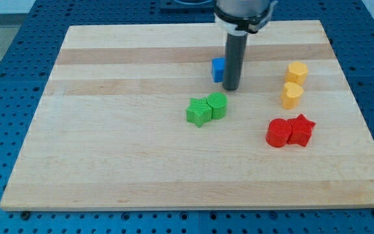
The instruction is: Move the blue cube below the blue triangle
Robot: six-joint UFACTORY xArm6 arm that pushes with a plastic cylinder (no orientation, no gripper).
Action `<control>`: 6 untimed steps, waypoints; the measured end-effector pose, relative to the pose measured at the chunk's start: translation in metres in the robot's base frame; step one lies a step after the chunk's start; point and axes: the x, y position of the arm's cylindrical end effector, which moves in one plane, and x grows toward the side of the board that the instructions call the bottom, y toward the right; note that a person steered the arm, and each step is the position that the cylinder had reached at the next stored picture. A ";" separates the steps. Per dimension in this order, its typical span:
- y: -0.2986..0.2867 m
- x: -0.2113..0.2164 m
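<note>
Wooden board (109, 162), left to right: green star (199, 112) touching green cylinder (217, 104), mid-board. Above them the blue cube (218, 69), partly hidden behind our rod, our tip (231, 88) in front of its right side. No claw on us, just the rod. Further right: red cylinder (278, 133) touching red star (301, 129); two yellow blocks (296, 73) above.

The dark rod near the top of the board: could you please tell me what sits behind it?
A blue block shows at the rod's left edge, close beside my tip. Only its left part is visible; the rod covers the rest, so its full shape and any contact stay hidden.
</note>
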 end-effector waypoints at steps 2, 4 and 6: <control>-0.055 0.000; -0.040 -0.021; -0.002 -0.036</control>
